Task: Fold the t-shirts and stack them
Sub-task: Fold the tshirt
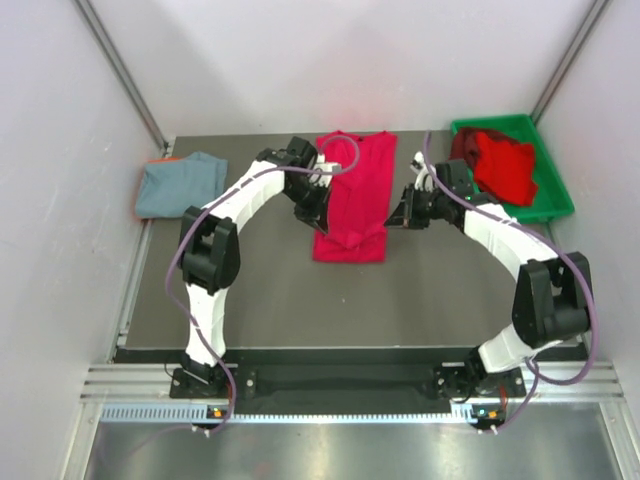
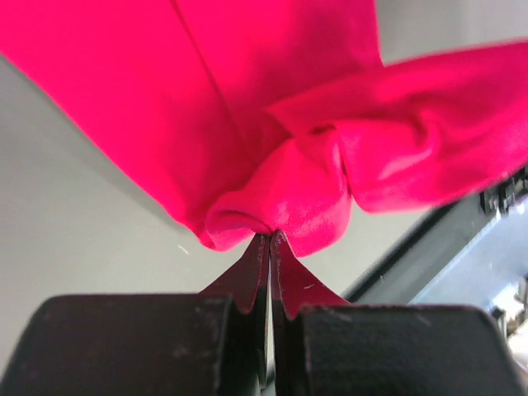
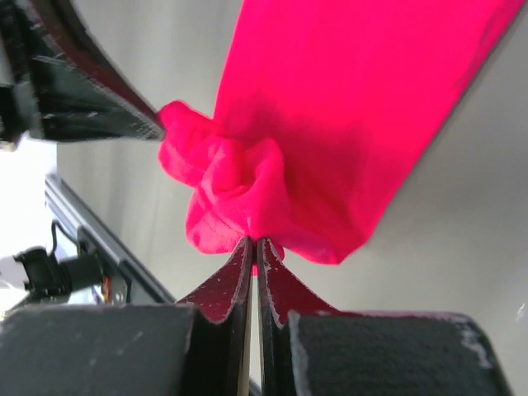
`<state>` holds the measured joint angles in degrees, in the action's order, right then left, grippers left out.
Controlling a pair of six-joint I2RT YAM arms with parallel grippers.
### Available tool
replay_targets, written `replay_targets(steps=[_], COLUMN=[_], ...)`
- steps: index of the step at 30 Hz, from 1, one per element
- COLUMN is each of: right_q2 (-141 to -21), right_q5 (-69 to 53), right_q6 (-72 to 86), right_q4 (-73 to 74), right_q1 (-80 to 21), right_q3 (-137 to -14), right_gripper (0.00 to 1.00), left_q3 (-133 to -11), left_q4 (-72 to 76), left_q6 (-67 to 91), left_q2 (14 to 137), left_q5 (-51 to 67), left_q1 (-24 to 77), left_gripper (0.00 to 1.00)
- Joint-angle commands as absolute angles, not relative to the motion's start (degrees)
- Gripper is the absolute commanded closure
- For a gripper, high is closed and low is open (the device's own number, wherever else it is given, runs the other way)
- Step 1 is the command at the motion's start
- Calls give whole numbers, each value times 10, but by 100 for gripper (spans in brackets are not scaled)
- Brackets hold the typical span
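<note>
A dark grey worktop (image 1: pixel 260 300) fills the floor of a booth with plain white walls (image 1: pixel 300 60) on three sides. In its far right corner stands a green bin (image 1: pixel 555 200) with crumpled red t-shirts (image 1: pixel 500 165) inside. A folded grey-blue t-shirt (image 1: pixel 180 185) lies at the far left edge. A bright red t-shirt (image 1: pixel 358 190) lies as a long strip at the middle of the far edge, with its near end reaching toward the centre of the worktop.

The left arm (image 1: pixel 215 250) rises from the near edge and bends inward to the left side of this strip. The right arm (image 1: pixel 520 250) curves the same way to the right side.

From above, the left pincer (image 1: pixel 318 220) and the right pincer (image 1: pixel 392 218) sit at the two sides of the strip's near part, but the grip is not clear there. The wrist cameras show it. The left pincer (image 2: pixel 270 239) is closed narrow on a bunched fold of the bright red t-shirt (image 2: pixel 272 107). The right pincer (image 3: pixel 253 243) is also pressed together on a gathered lump of the same cloth (image 3: pixel 346 124).
</note>
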<state>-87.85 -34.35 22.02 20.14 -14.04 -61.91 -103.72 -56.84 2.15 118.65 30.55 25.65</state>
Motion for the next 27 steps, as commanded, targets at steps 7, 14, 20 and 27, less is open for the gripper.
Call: replay_targets(steps=[7,14,20,27], right_q2=[-969,-1027,-1084,-1086], right_q5=[-335,-314,-253,-207], right_q6=[192,174,128,59], right_q4=[169,170,155,180], right_q1=[-127,-127,-123,-122], right_q3=[-769,-827,-835,-929], right_gripper=[100,100,77,39], left_q3=[-1265,-1356,-1350,-1313], left_q4=[-596,-568,-513,-406], left_q6=[5,4,10,96], left_q2=[1320,1381,1415,1365], left_q5=[319,314,318,316], left_q1=[213,192,186,149], left_gripper=[100,100,54,32])
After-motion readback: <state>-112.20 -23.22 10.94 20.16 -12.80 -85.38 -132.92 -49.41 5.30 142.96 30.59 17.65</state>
